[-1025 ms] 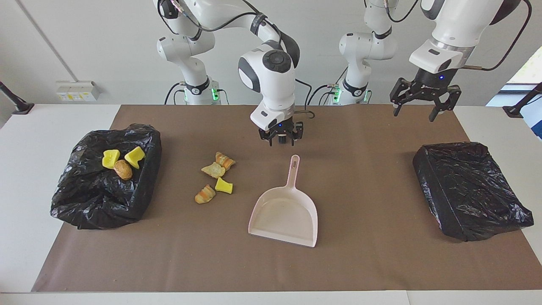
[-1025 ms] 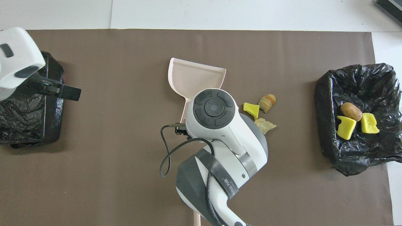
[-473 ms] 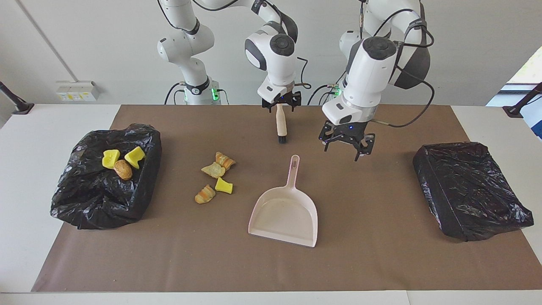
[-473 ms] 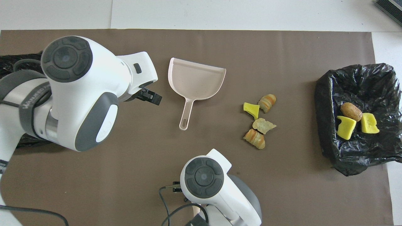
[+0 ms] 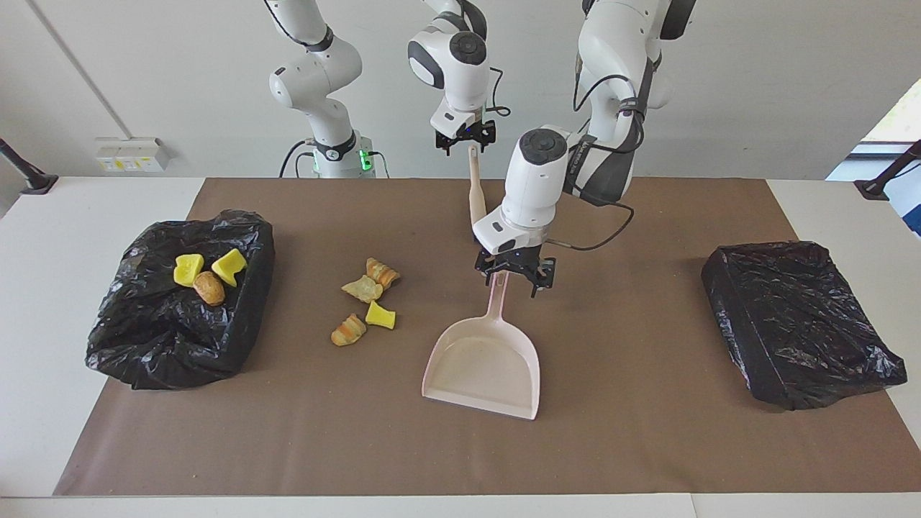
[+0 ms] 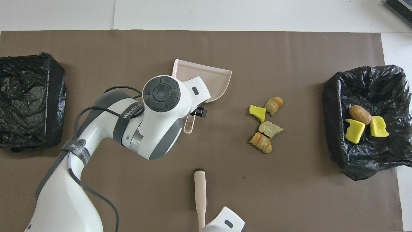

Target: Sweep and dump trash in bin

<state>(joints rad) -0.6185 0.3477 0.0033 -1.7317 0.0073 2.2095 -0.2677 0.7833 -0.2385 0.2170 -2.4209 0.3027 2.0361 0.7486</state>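
Lined bin, at the right arm's end of the bench, well apart from both pincers: contains three pieces of trash, two yellow wedges and one brown lump; this share counts as dumped. Loose trash, on the brown mat between that bin and the left pincer: four pieces, one yellow wedge and three golden pastry-like lumps, clustered together, none in the pan; this share remains to be swept. Right pincer: raised over the robots' edge of the mat, clamped on the handle end of the hand brush, which hangs bristles-down, clear of the mat. Left pincer: over the tip of the dustpan's handle, fingers spread wide, grip not yet made; contact cannot be told. Dustpan: flat on the mat, pan empty. Second lined bin, at the left arm's end, well apart from both pincers: no trash visible. Judgement: roughly under half done; sweeping, lifting and dumping are left.
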